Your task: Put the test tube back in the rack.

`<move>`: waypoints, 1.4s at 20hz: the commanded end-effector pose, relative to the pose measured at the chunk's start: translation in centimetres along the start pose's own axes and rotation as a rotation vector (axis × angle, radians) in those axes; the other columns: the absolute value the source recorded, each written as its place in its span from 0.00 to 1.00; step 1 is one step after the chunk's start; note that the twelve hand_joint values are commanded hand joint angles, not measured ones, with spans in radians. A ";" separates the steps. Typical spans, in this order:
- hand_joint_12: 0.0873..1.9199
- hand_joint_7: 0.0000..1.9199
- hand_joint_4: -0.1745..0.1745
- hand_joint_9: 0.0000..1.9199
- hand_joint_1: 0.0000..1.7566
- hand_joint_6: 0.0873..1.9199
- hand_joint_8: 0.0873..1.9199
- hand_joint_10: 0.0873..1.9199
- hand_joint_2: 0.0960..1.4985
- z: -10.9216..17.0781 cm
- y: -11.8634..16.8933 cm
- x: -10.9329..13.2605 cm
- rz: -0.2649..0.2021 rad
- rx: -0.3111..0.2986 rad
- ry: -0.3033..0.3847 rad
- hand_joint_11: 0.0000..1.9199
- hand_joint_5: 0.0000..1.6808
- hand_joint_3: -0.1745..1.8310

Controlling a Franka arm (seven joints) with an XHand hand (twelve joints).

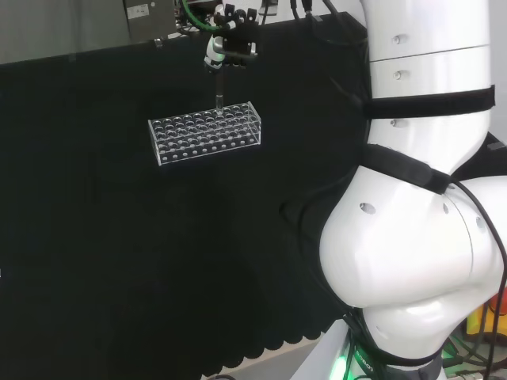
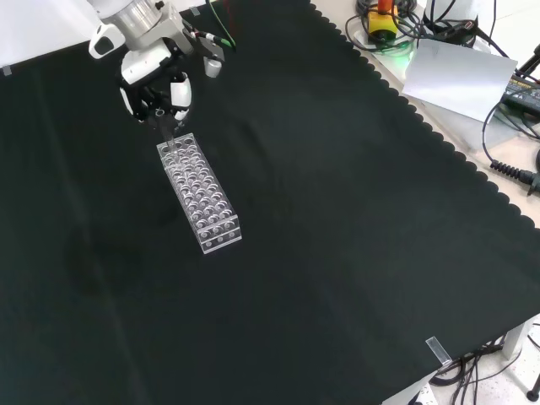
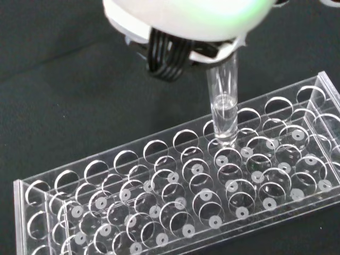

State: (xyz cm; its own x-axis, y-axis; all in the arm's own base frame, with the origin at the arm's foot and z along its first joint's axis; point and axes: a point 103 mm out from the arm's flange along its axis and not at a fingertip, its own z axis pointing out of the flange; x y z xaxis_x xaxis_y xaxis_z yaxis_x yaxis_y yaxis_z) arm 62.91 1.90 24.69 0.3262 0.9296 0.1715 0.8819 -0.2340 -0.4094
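Holding test tube over rack: hand

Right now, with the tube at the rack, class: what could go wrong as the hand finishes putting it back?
1. The tube has its tip at a hole near the rack's edge; if it is off centre, it may catch the rim and jam or tip.
2. The rack is light clear plastic standing free on the cloth, so a sideways push could slide or tilt it.
3. If the hand lets go early, the tube might drop hard.
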 end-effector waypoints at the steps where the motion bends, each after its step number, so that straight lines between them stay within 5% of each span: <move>1: 0.42 0.89 0.00 0.84 0.70 0.26 0.23 0.31 0.40 -0.7 0.3 0.3 -0.012 -0.012 0.007 0.66 0.78 0.40; 28: 0.42 0.89 0.00 0.84 0.70 0.26 0.23 0.31 0.40 -0.3 0.0 1.2 -0.027 0.013 0.004 0.66 0.78 0.40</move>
State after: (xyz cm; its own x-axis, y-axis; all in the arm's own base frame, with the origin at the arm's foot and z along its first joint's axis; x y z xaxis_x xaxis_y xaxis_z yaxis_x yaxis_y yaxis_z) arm 63.57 2.91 25.44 0.3026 0.9348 0.1861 0.8883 -0.2059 -0.4105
